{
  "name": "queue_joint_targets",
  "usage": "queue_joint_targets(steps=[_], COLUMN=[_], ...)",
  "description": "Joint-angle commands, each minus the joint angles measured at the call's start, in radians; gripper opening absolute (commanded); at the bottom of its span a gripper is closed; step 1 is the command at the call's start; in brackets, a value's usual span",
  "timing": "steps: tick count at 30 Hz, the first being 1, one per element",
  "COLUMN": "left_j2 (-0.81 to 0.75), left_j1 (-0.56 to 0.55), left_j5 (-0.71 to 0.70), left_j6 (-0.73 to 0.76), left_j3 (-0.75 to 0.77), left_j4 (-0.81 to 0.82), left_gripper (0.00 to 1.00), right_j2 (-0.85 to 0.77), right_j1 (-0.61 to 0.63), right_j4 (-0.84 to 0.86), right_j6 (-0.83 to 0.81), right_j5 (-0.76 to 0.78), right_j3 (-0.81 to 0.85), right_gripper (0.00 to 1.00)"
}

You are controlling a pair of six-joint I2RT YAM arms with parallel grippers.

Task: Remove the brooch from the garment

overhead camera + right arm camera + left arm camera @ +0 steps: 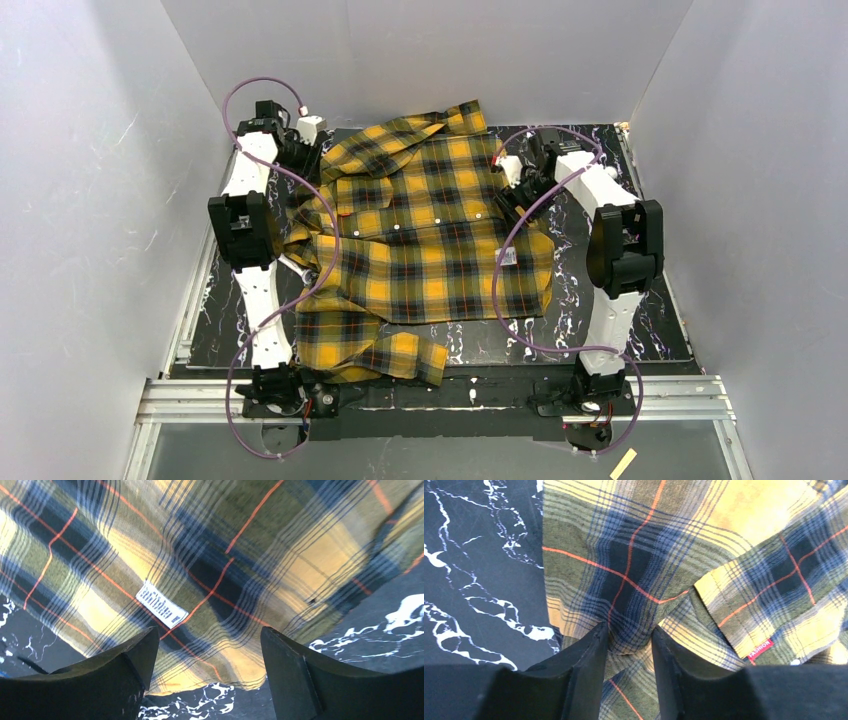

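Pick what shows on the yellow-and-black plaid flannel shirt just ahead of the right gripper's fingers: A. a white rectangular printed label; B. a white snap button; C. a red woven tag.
A: the right wrist view shows the white rectangular label lying on the plaid shirt just ahead of the open right gripper.

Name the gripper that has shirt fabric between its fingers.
The left gripper: a fold of the plaid shirt bunches between its close-set fingers. The right gripper hangs wide open over the shirt, gripping nothing.
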Motion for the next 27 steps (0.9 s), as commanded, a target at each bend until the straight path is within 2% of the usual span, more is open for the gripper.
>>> queue_joint_targets(steps=[1, 5, 6, 12, 17, 18, 19, 22, 27], left_j2=[-0.001, 0.023, 0.037, 0.128, 0.151, 0.149, 0.14, 0.027, -0.201], left_j1=[0.008, 0.017, 0.02, 0.031, 0.032, 0.032, 0.034, 0.047, 0.141], left_j5=[-0.05, -0.15, -0.178, -0.335, -0.496, -0.517, -0.505, -0.372, -0.161], left_j6=[0.021, 0.041, 0.047, 0.093, 0.099, 0.088, 0.075, 0.03, -0.088], left_j3=[0.039, 0.089, 0.113, 0.267, 0.27, 0.274, 0.277, 0.217, 0.053], left_j4=[0.026, 0.055, 0.061, 0.146, 0.351, 0.368, 0.356, 0.265, 0.003], left_gripper=[0.29, 0.02, 0.0, 0.0, 0.0, 0.04, 0.14, 0.39, 0.56], right_j2=[-0.057, -0.064, -0.069, -0.086, -0.073, -0.067, -0.062, -0.052, -0.041], right_j1=[0.007, 0.024, 0.034, 0.084, 0.107, 0.109, 0.111, 0.114, 0.12], right_j4=[-0.046, -0.06, -0.059, -0.052, -0.046, -0.048, -0.051, -0.059, -0.052], right_j6=[-0.033, -0.047, -0.05, -0.05, -0.045, -0.043, -0.041, -0.043, -0.043], right_j5=[-0.034, -0.044, -0.044, -0.047, -0.05, -0.054, -0.06, -0.081, -0.098], right_j3=[-0.026, -0.048, -0.058, -0.108, -0.114, -0.109, -0.103, -0.084, -0.076], right_gripper=[0.82, 0.8, 0.8, 0.78, 0.77, 0.77, 0.77, 0.77, 0.76])
